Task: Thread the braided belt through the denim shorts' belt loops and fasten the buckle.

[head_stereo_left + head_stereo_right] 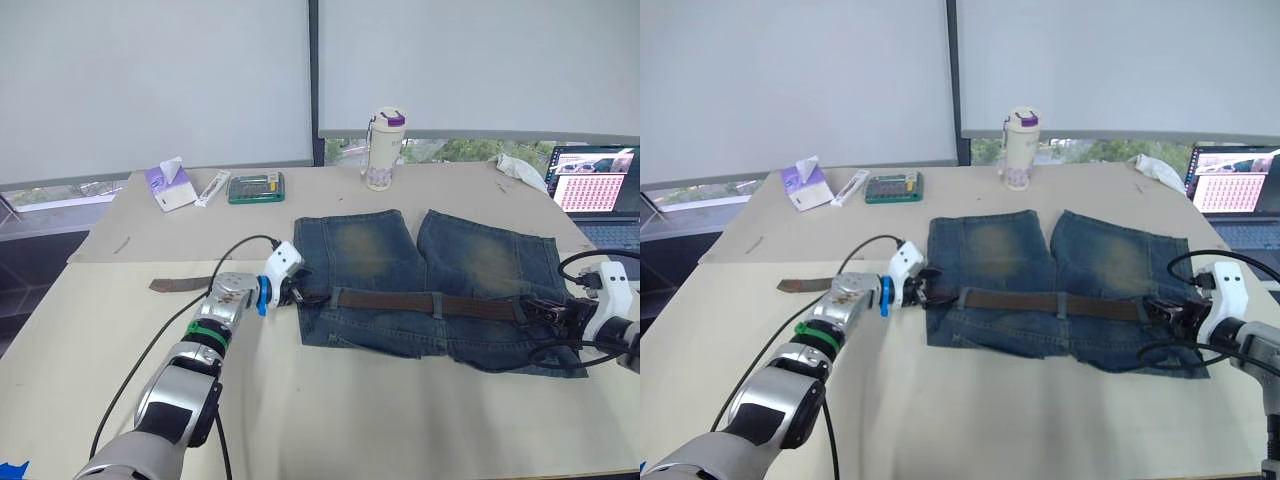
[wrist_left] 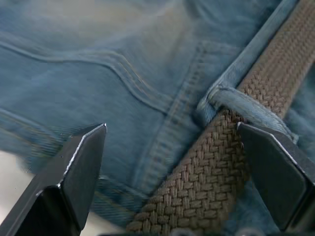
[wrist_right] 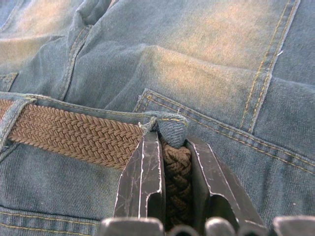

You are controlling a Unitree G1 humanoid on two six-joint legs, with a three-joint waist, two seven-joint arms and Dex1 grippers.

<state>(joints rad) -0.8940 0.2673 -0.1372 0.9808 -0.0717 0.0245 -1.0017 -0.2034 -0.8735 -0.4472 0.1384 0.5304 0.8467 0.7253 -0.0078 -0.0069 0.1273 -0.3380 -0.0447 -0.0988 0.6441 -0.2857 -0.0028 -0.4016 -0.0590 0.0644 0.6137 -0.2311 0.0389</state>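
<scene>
While spread flat mid-surface, legs toward the far edge: denim shorts (image 1: 430,285), dark blue with pale yellowish patches. Braided belt (image 1: 400,300), brown, running along the waistband under belt loops (image 2: 246,105), tail trailing toward the surface's left edge. Left gripper (image 1: 290,292) at the waistband's left end, fingers spread wide astride the strap. Right gripper (image 3: 167,191) at the right end, pinching the strap.

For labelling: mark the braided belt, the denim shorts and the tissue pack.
braided belt (image 1: 390,300), left eye view, strap along the waistband.
denim shorts (image 1: 365,245), left eye view, faded leg patch.
tissue pack (image 1: 170,187), left eye view, its side.
</scene>
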